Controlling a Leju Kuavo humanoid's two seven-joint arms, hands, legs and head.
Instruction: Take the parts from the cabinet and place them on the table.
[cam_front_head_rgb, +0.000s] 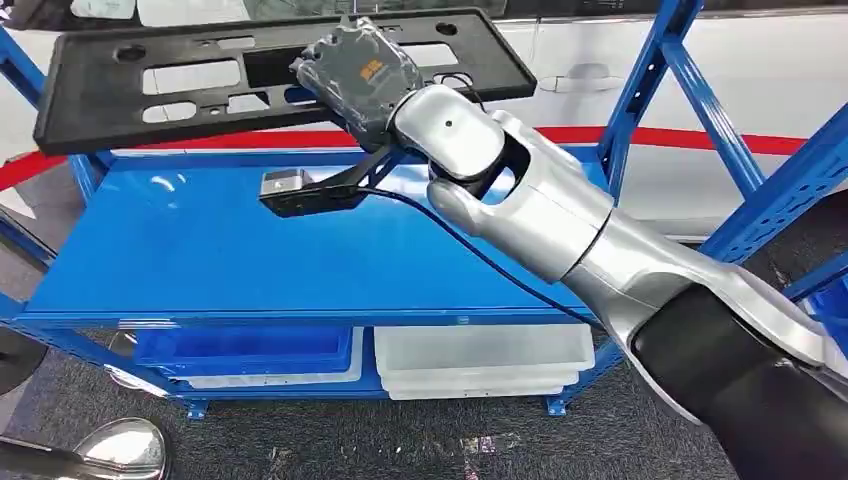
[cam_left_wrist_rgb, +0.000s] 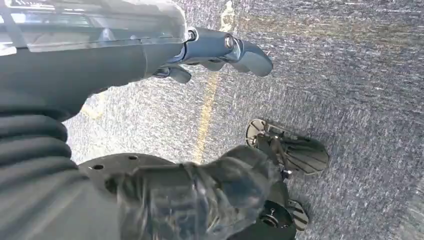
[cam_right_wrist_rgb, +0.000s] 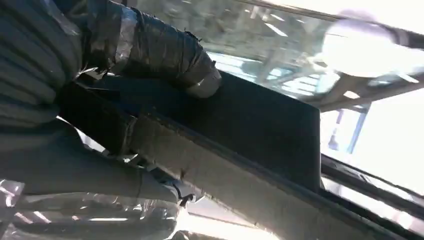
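Above the blue shelf's (cam_front_head_rgb: 200, 250) rear edge, right hand (cam_front_head_rgb: 360, 75) grips the long, stiff-looking black panel (cam_front_head_rgb: 150, 85) off-centre; expect tipping. Left hand (cam_left_wrist_rgb: 220, 50) holds nothing.

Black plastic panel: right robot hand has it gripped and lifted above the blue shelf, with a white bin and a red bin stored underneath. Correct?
One error: the bins below are a white bin and a blue bin, not red, as the head view shows. The rest stands: the right robot hand grips the black plastic panel, held above the blue shelf.
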